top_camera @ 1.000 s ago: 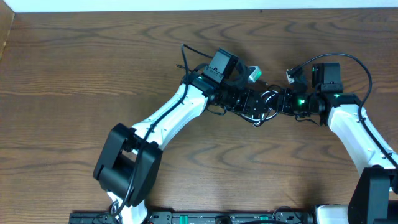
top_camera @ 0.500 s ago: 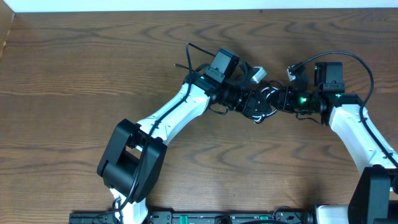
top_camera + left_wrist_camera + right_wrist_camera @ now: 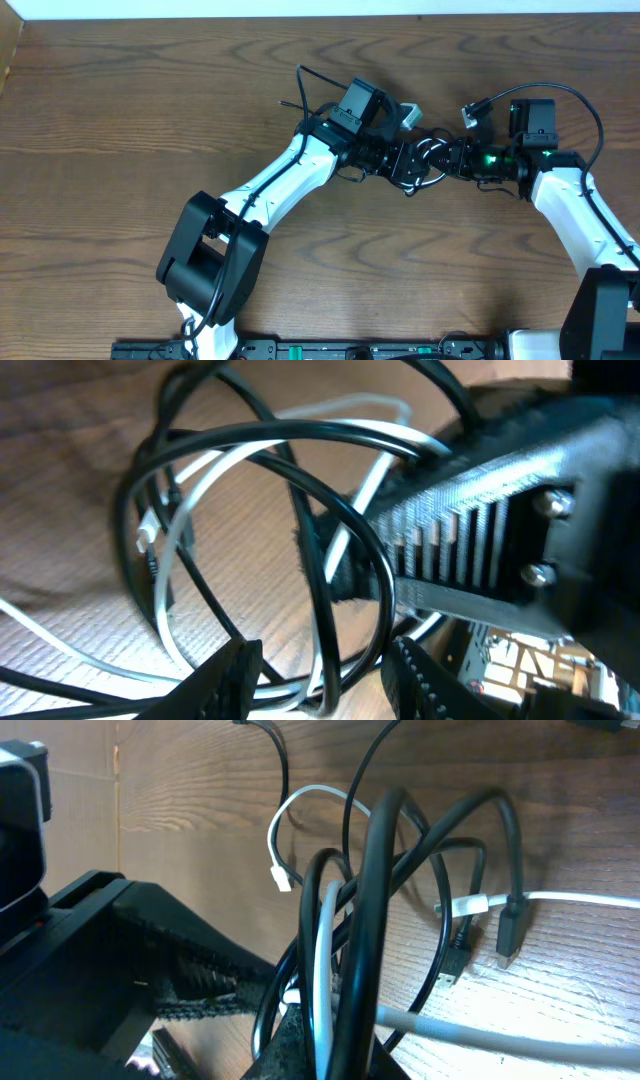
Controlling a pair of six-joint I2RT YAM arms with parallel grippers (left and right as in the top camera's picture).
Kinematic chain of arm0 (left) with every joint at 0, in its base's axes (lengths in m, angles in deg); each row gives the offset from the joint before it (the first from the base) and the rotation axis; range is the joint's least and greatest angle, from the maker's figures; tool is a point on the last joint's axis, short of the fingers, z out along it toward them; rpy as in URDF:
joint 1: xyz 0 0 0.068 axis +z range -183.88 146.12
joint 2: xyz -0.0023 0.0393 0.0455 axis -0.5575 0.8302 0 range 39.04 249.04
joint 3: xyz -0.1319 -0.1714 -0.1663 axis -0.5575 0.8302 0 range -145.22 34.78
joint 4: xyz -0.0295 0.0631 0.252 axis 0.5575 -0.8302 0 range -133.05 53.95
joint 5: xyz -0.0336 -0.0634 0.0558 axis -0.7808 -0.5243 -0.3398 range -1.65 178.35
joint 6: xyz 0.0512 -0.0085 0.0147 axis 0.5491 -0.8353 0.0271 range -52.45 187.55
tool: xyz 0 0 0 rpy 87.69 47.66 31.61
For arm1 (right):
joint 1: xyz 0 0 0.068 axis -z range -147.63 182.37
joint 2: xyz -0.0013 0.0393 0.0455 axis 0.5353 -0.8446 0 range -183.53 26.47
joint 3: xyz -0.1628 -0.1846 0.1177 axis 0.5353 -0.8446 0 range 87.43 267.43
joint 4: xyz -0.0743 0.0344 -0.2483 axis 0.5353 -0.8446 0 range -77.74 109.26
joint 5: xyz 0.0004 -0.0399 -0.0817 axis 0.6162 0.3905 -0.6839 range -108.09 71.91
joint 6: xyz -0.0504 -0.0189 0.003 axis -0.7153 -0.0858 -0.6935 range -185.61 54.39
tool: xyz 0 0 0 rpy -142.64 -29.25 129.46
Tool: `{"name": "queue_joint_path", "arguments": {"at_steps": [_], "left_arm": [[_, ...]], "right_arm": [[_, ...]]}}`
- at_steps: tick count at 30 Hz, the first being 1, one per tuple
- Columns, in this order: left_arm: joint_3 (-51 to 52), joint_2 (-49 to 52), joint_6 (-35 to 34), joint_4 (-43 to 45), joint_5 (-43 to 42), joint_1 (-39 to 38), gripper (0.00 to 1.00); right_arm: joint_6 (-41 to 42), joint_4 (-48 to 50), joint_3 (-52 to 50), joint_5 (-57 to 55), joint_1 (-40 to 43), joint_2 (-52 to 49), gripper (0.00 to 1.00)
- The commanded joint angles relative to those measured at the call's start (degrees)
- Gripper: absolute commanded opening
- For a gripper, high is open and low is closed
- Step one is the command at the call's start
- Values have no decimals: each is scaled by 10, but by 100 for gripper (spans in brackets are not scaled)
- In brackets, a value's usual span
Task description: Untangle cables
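Observation:
The black cable [image 3: 330, 560] and the white cable [image 3: 210, 470] hang looped through each other in a tangle [image 3: 430, 158] above the wooden table, between my two grippers. My left gripper [image 3: 320, 660] is open, and strands of both cables pass between its fingers [image 3: 235, 670]. My right gripper [image 3: 335, 1045] is shut on a bundle of black cable [image 3: 375, 870] and white cable [image 3: 325, 940]. A white end plug [image 3: 280, 878] and a black end plug [image 3: 507, 935] hang above the table. In the overhead view the left gripper [image 3: 412, 160] and right gripper [image 3: 452, 160] almost touch.
The wooden table [image 3: 120, 120] stretches around both arms. The right gripper's ribbed black body [image 3: 480, 530] fills the right of the left wrist view. A thin black cord [image 3: 300, 85] sticks out behind the left wrist. A wall edge runs along the back.
Both grippers have shifted slightly toward the back of the table with the tangle between them. The right gripper has stayed shut.

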Motion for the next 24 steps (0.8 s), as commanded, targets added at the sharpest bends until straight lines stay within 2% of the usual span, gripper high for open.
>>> {"name": "queue_joint_path", "arguments": {"at_steps": [1, 11, 16, 20, 24], "left_arm": [[2, 10, -13, 7, 27, -6, 44], [2, 10, -15, 17, 28, -28, 43], [2, 11, -15, 16, 44, -29, 32], [2, 11, -15, 4, 72, -27, 8], [2, 7, -32, 3, 72, -17, 7]], "right_arm": [[6, 4, 9, 27, 3, -3, 1], [6, 6, 9, 27, 3, -3, 1], [6, 6, 9, 30, 3, -3, 1], [6, 5, 9, 24, 6, -3, 1], [33, -12, 8, -48, 9, -3, 1]]}}
